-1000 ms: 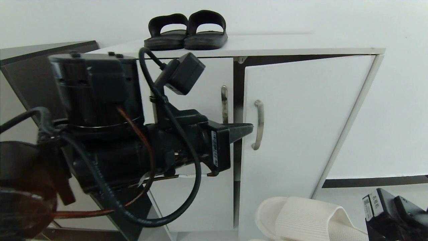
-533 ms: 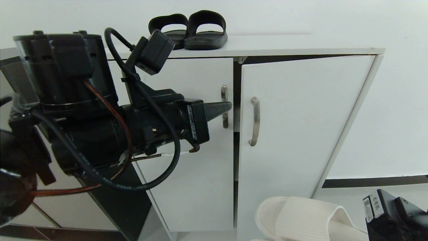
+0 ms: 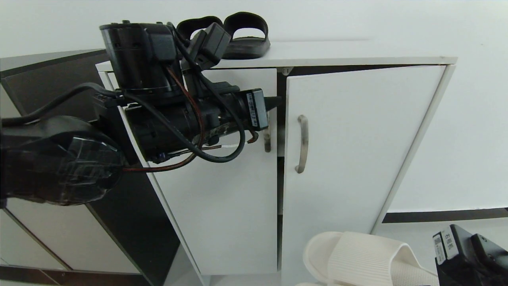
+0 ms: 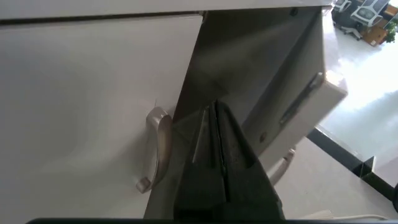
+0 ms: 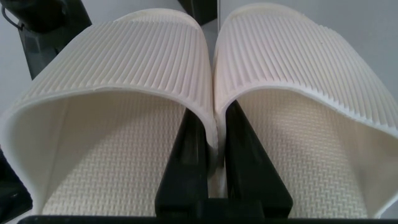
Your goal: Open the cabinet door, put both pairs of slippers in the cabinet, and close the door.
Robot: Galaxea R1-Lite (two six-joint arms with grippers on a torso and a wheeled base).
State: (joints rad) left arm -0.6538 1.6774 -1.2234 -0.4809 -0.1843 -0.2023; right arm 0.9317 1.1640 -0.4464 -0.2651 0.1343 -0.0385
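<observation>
Head view: the cabinet (image 3: pixel 357 60) has two white doors. The black slippers (image 3: pixel 246 33) sit on its top surface toward the left, partly behind the L arm. The right door (image 3: pixel 357 151) stands slightly ajar, w/ a dark gap between it and the left door (image 3: pixel 222 206), which looks flush. The left gripper (image 3: pixel 276 103) is up at that gap, just beside the top of the left handle (image 3: pixel 267 139). The right handle (image 3: pixel 303 143) is a bit lower and apart from it. The cream slippers (image 3: pixel 357 254) are low down, in front of the right door's bottom edge.

Left wrist view: closer in, we see what the head view can't settle. The jaws are pressed together w/ nothing between them, and the tip points into the gap. The left handle is just beside it and the right door is swung outward. We can't tell if the tip touches either door edge.

Right wrist view: the right gripper (image 5: pixel 216 124) has one of its fingers (image 5: pixel 186 168) inside each cream slipper. The jaws are nearly closed, pinching the pair's two inner strap walls together, so both slippers are held side by side.
</observation>
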